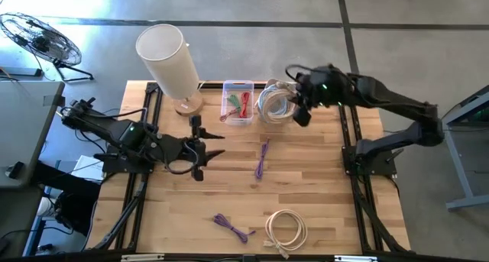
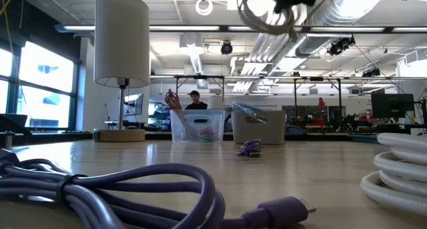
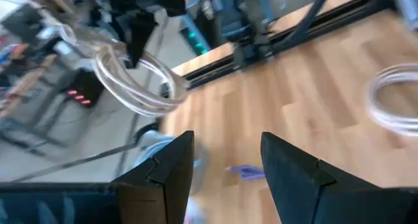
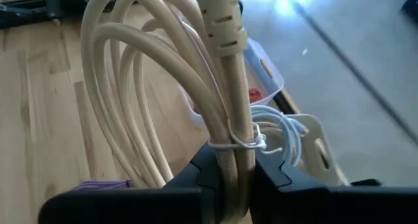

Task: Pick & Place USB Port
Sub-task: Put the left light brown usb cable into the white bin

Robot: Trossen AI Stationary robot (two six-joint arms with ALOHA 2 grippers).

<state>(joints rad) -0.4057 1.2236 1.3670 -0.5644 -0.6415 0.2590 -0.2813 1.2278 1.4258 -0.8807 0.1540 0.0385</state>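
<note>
We find the right end effector [image 1: 299, 108] raised above the far side of the worktop [image 1: 328, 193], its fingers clamped on a coiled cream cable [image 4: 225, 100] just below the thin tie that binds the loops. In the low view the coil [image 2: 268, 12] hangs high, well clear of the surface. From above, it sits over the beige bin [image 1: 284, 101] that already holds light blue cable; a clear bin [image 1: 238, 101] just beside it holds red and green cables.

The left end effector [image 1: 200, 156] is held high over the left-centre of the worktop with its fingers [image 3: 171, 168] parted and nothing between them.

On the worktop we note a purple cable [image 1: 262, 157] near the centre, another purple cable [image 1: 231, 227] at the near edge, and a further coiled cream cable [image 1: 286, 230] just beside it. A lamp [image 1: 171, 63] with a white shade stands at the far left corner. A floor fan [image 1: 42, 39] stands beyond the worktop.
</note>
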